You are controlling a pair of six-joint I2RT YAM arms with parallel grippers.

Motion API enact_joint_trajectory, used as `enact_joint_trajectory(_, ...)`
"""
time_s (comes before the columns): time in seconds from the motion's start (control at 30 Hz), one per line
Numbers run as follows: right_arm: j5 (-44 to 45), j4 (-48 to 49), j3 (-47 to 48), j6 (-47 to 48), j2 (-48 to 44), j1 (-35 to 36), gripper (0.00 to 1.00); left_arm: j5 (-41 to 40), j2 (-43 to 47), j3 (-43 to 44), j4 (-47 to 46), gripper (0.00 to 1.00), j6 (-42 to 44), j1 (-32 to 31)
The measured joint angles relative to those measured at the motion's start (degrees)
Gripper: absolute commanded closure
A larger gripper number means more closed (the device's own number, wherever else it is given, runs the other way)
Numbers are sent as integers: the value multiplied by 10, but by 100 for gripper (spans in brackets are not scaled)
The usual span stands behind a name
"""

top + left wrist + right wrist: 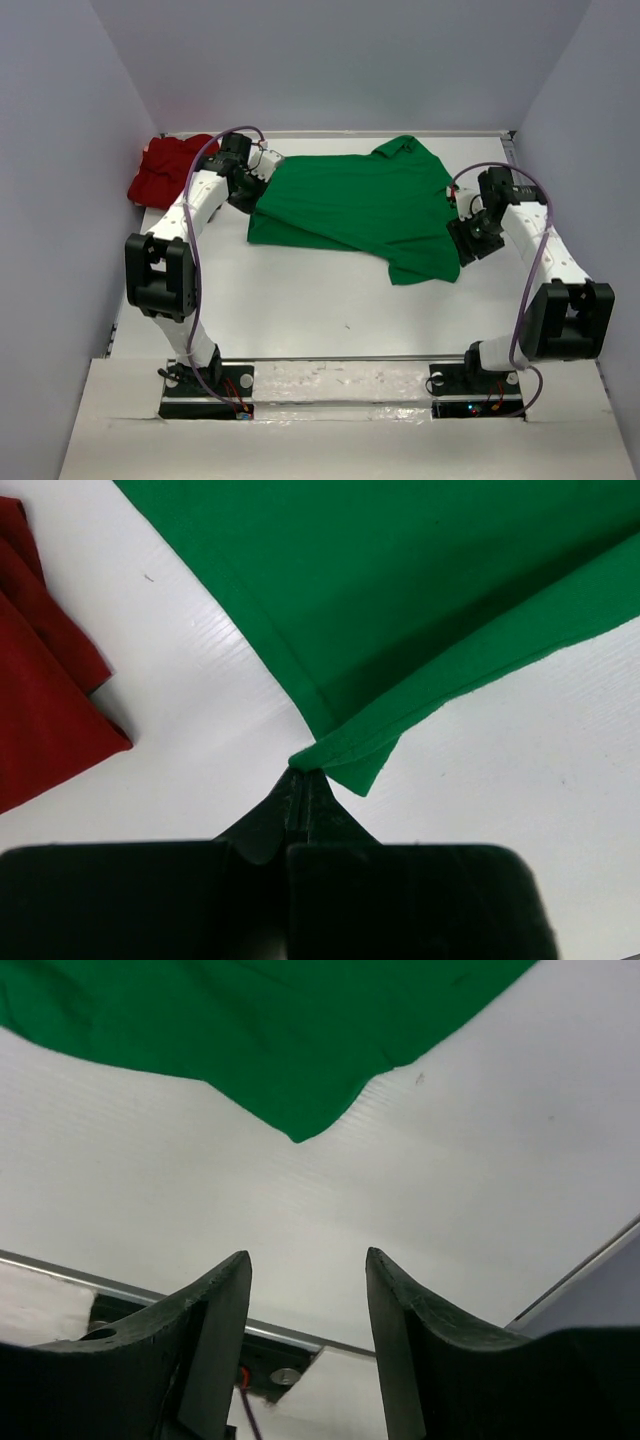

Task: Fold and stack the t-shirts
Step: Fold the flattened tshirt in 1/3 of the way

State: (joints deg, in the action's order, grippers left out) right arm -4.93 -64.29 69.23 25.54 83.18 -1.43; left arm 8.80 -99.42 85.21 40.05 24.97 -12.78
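One corner of the green t-shirt, spread on the counter, is pinched in the closed left fingers. The right fingers gape empty, so a one-sided pull may skew it toward the crumpled red t-shirt.

Place: a robotics lab test cell.
Enclosure: plain pale grey walls box the work surface in at the left, the back and the right.
Work surface: a white table with a fine ribbed finish, with a metal rail along its near side.
Machines: two robot arms stand on black base plates fixed side by side at the near edge.
Wiring: purple cables loop exposed along the arms.
Props: a green t-shirt and a red t-shirt lie on the table.
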Motion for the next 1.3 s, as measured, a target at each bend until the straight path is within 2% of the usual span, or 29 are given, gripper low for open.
enact_joint_trajectory(0.2, -37, 22, -31, 120, -69, 0, 48, 0, 12, -1, -2, 100, -4, 0)
enact_joint_trajectory(0.3, -42, 37, -48, 180, -72, 0, 48, 0, 19, -1, -5, 100, -7, 0)
enact_joint_trajectory(0.57, -35, 92, -64, 281, 42, 0, 49, -9, 23, -5, -11, 100, -9, 0)
enact_joint_trajectory(0.93, -30, 127, -32, 315, 165, -1, 49, -16, 23, -19, -14, 100, -8, 0)
enact_joint_trajectory(1.3, -30, 138, 5, 317, 201, -1, 50, -16, 23, -21, -14, 100, -8, 0)
